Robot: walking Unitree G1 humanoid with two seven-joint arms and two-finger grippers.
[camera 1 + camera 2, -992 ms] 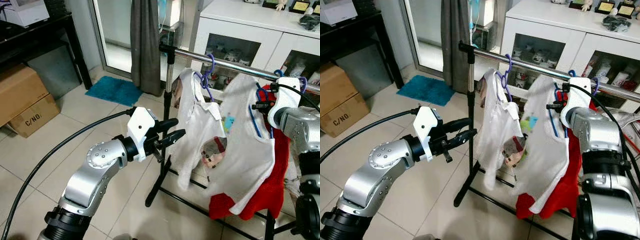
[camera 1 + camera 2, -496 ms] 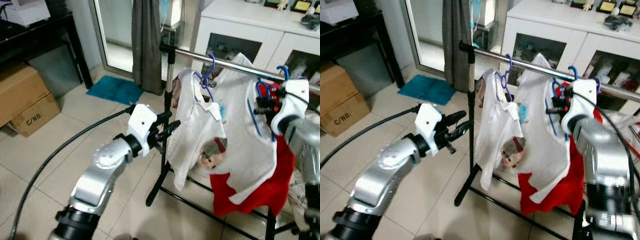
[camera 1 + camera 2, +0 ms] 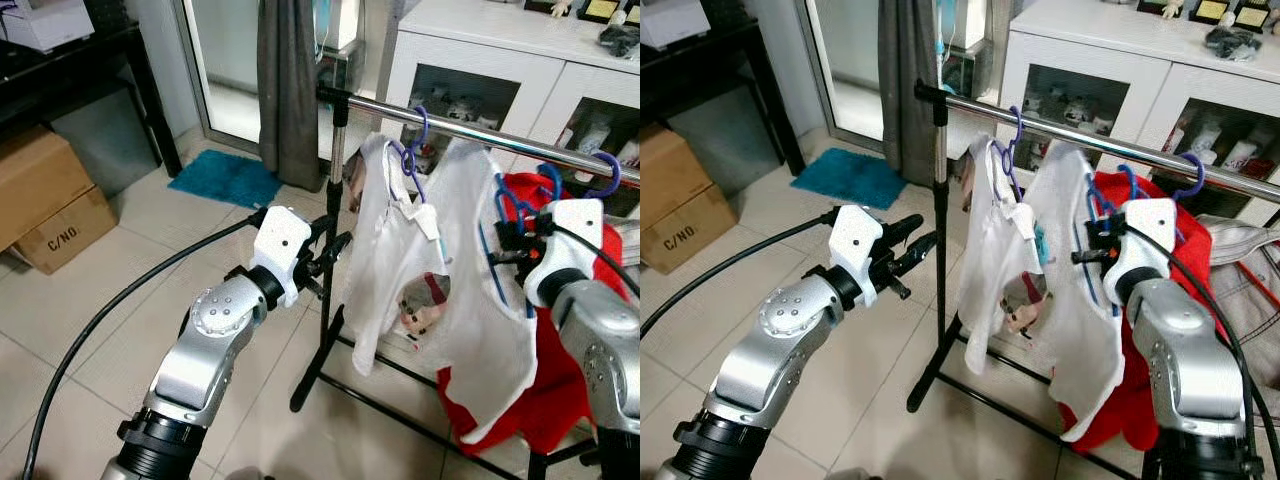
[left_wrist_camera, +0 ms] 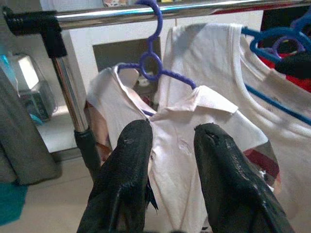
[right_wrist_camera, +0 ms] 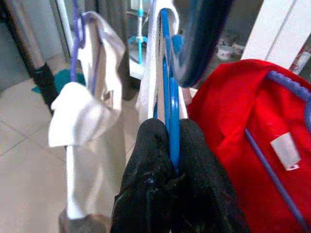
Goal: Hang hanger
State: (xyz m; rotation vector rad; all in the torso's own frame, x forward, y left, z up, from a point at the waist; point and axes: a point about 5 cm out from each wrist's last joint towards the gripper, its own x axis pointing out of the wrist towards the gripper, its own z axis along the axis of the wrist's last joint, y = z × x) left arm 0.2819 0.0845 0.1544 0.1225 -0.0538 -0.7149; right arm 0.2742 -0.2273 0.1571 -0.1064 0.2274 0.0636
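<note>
Spanning the far side, rail [image 3: 470,132] carries purple hanger [image 3: 412,150] with a white shirt [image 3: 395,250]. Right gripper [image 5: 170,145] pinches blue hanger [image 5: 168,104], white top [image 3: 1075,300] on it, just below rail. Left gripper [image 4: 170,145] parted, empty, near the shirt.

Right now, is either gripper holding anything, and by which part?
The right gripper pinches the blue hanger by its thin bar, white top on it. The left gripper is open, holding nothing.

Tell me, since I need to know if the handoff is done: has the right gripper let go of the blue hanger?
No. In the right wrist view the right gripper is shut on the blue hanger, its two black fingers pinching the blue bar between them.
</note>
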